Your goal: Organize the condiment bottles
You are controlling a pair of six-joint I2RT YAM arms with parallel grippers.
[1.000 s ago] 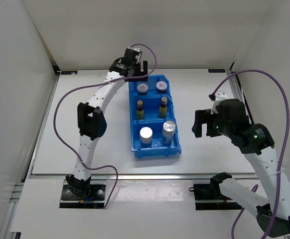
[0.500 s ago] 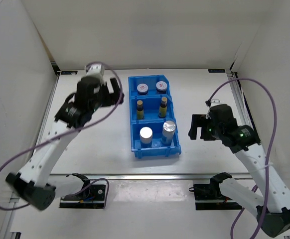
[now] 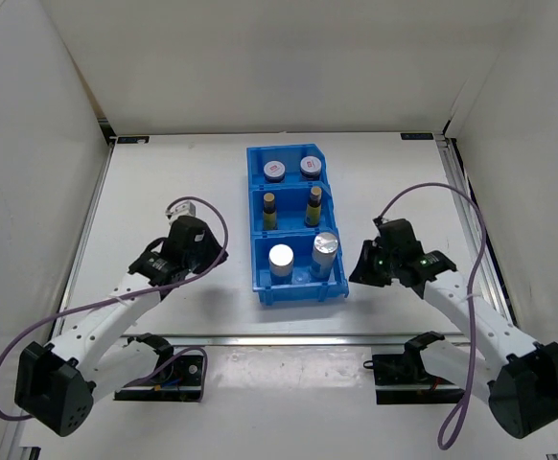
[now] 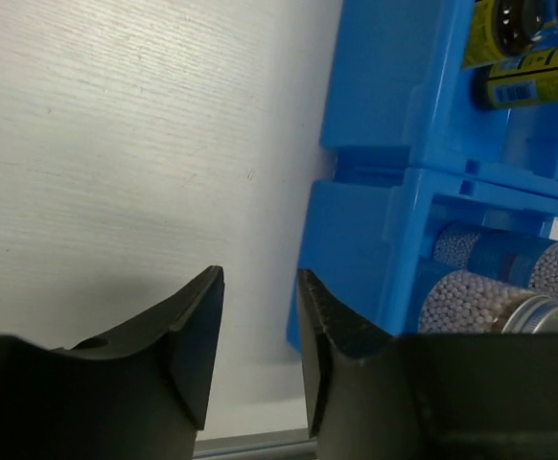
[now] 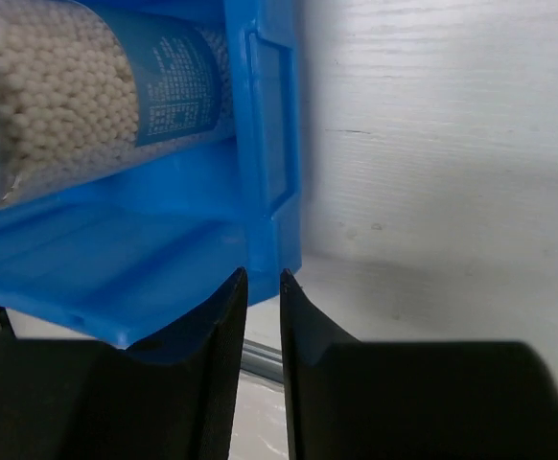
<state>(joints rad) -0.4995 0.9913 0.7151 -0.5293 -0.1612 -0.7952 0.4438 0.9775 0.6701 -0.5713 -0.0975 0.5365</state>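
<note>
Left claw: I see my left claw (image 3: 220,257) low over the white tabletop (image 3: 164,182), just beside the near left corner of the blue plastic three-compartment bin (image 3: 256,206) and pointing at it. In the wrist view its black fingers (image 4: 188,335) stand partly apart with only bare tabletop in the gap; it (image 4: 260,278) holds nothing.

Right claw: my right claw (image 3: 360,268) sits low at the near right corner of the bin, close to the wall; I cannot tell whether it touches. In its wrist view the fingers (image 5: 223,345) are drawn almost together, leaving a thin slit with nothing in it (image 5: 264,278).

Near compartment: two silver-topped pale cylinders, one left (image 3: 281,257) and one right (image 3: 325,244). Through the clear sides I see pale beads, from the left wrist (image 4: 509,297) and from the right wrist (image 5: 87,96), where one also wears a blue label.

Middle compartment: two slim dark amber bottles with tan caps, upright side by side (image 3: 269,206) (image 3: 314,203). The left wrist camera catches yellow labels (image 4: 533,81).

Far compartment: two squat jars with greyish, red-marked lids, side by side (image 3: 274,170) (image 3: 309,166).

Bin: it stands lengthwise at the middle of the tabletop, between my two arms, with all six containers inside.
</note>
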